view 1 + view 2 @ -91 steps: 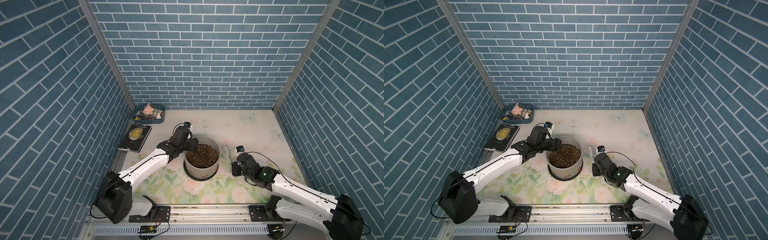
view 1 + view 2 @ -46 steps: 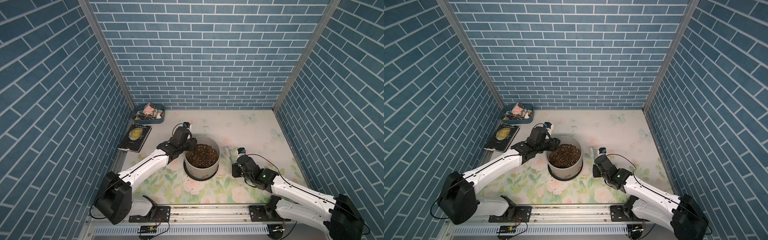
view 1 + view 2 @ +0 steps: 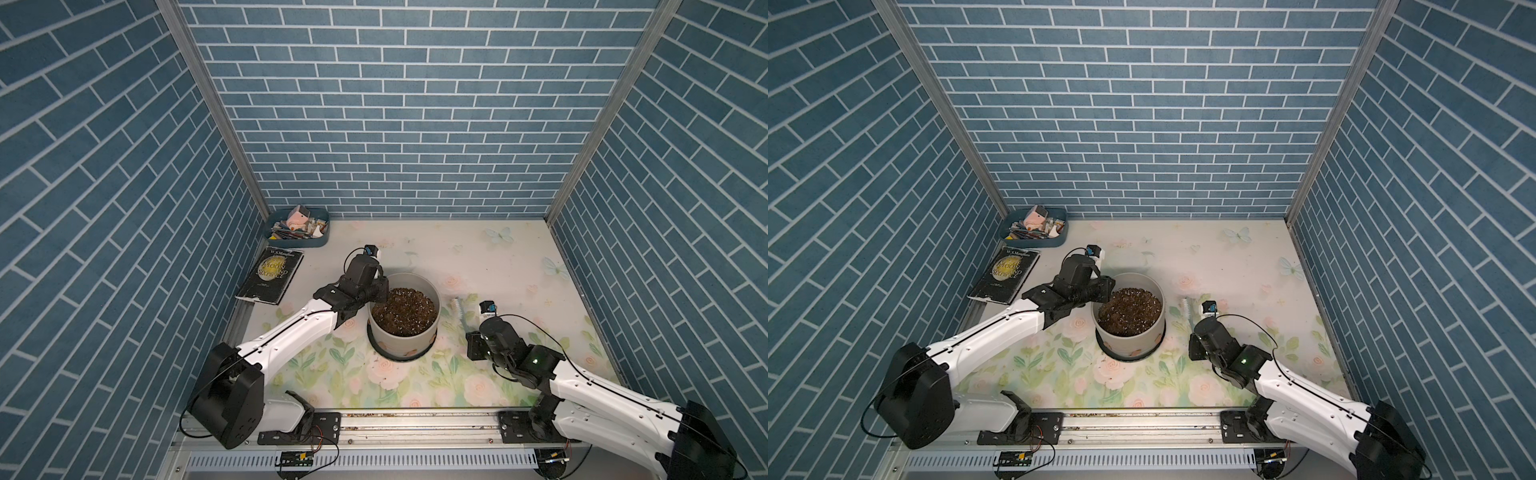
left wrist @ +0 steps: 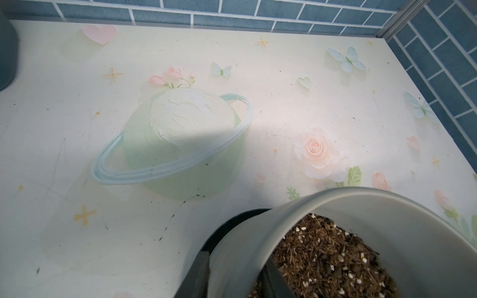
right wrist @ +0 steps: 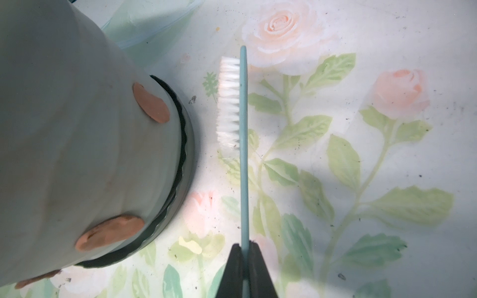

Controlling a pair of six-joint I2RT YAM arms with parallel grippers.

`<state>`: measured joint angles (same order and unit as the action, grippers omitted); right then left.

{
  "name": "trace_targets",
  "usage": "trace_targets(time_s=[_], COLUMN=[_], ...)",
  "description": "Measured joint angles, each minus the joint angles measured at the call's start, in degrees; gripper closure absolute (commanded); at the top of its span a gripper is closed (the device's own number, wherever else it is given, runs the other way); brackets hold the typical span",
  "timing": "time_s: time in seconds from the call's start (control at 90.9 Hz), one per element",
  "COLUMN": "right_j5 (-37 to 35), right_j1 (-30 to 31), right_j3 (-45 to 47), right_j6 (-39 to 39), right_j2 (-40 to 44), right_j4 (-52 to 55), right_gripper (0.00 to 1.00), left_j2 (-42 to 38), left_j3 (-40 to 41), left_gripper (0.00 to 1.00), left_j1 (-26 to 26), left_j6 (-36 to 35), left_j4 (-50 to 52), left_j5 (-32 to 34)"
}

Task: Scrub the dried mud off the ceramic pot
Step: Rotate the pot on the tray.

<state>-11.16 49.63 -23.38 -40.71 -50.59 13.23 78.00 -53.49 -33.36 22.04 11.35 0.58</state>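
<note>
Bracing before scrubbing: left gripper point(image 4: 235, 278) is still closing astride the left rim of the pot point(image 3: 403, 345), mid-table. Right gripper point(image 5: 245, 258) pinches the brush point(image 5: 243, 154), bristles facing but clear of the mud point(image 5: 151, 104) low on the right wall. Next, probably, bristles press leftward onto a blob.

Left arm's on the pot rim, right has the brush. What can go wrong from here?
Left gripper is closing on only the pot rim, one finger in the soil: scrubbing may tip it.
Right gripper holds the brush far from its bristles: pressure may twist it.
Mud sits low by the saucer: bristles may catch its edge.
</note>
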Motion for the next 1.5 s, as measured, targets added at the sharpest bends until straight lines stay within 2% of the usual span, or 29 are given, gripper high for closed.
trace_targets(time_s=[0.209,0.517,0.891,1.21,1.496], right_j5=[-0.02,-0.04,0.31,0.85,0.87], right_j1=[0.02,0.15,-0.44,1.46,2.69], right_j3=[0.0,2.03,3.74,8.41,8.28], right_j6=[-0.02,-0.76,-3.02,-6.23,-7.06], right_j2=[0.31,0.94,-4.35,-2.8,-4.96], right_j4=[0.0,-0.9,-8.55,-13.49,-16.96], right_gripper=[1.0,1.0,1.0,1.0,1.0], left_j2=[-0.04,-0.11,-0.22,-3.78,-5.09], left_j3=[-0.02,-0.04,0.13,4.74,6.19], left_gripper=[0.76,1.0,1.0,1.0,1.0], left_j1=[-0.22,-0.96,-1.22,-1.05,-0.85], left_j6=[0.22,1.01,2.97,10.49,12.22], left_j4=[0.39,0.61,0.52,-2.75,-3.61], left_j5=[-0.13,1.86,3.52,6.01,6.4])
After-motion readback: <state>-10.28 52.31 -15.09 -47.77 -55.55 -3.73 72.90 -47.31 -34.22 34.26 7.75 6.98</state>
